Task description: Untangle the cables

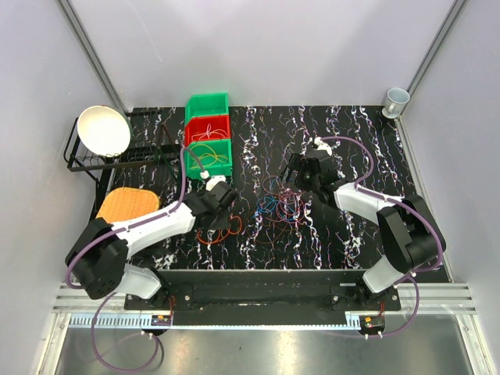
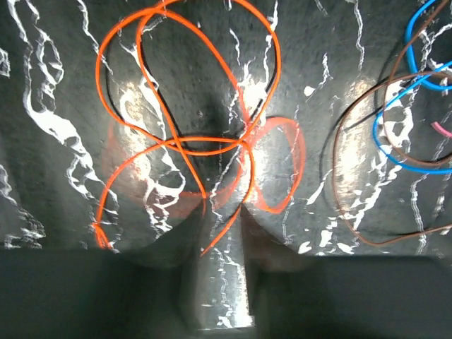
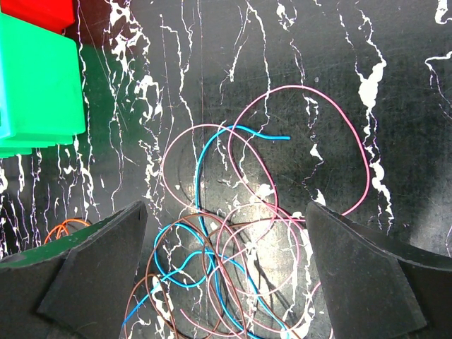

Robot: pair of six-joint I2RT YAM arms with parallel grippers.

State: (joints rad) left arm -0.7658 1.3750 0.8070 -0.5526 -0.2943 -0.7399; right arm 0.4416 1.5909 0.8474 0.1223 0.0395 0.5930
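Right jaws wide over loose cables (image 3: 244,226)

Left gripper (image 1: 226,195) just beside orange cable loops (image 1: 223,231); right gripper (image 1: 295,173) near mixed cable tangle (image 1: 280,208); bins (image 1: 208,105) behind.

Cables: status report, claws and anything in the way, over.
Left claw slightly open over orange cable loops, none held. Right claw wide open over pink, blue and brown tangle. Green bin apart from it, not blocking.
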